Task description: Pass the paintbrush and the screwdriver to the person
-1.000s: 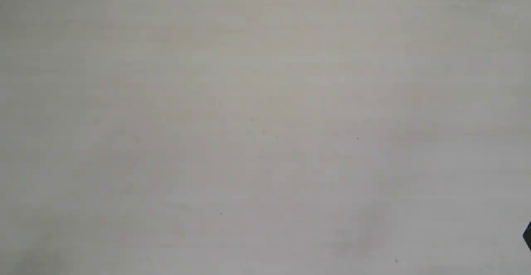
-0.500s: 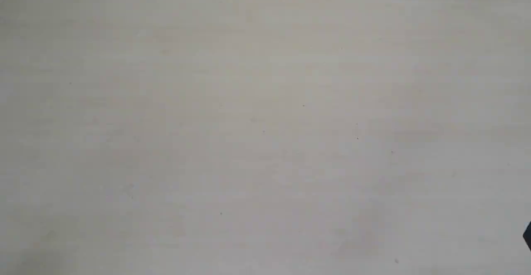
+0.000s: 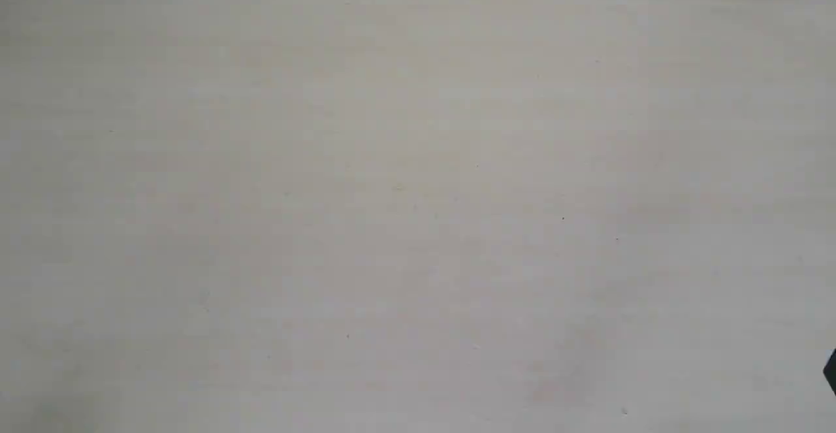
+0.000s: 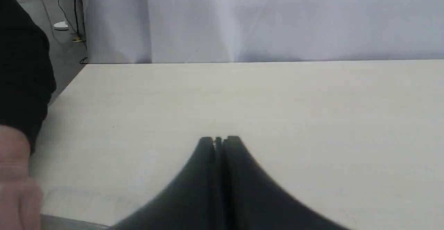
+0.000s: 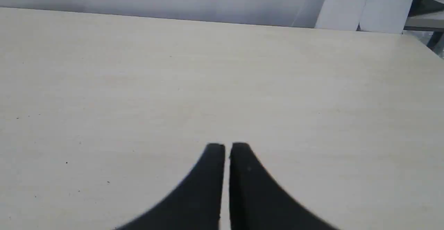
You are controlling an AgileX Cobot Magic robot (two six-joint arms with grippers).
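Left wrist view takes in the person's hand (image 4: 15,181) at the table's (image 4: 312,112) outer side edge, blurred and very close to the camera, pale skin below a dark sleeve (image 4: 20,70); which way the palm faces cannot be told. The hand holds nothing that shows. Further in, the left gripper (image 4: 218,140) hangs low over the bare tabletop and points toward the far edge and the white curtain (image 4: 277,18). Its jaws are pressed together with nothing between them. Moving right, the right wrist view shows the right gripper (image 5: 227,147) in a matching pose, low over the table and aimed at the far edge. Its two fingers (image 5: 213,153) lie almost together, only a thin slit apart, and grip nothing. Where the paintbrush and the screwdriver lie cannot be told from any of the three views. In the exterior view only a dark sliver (image 3: 831,371) cuts in at the right edge, near the front of the table. It sits at the same spot as half a second and a full second ago, and the rest of that view is unchanged as well.
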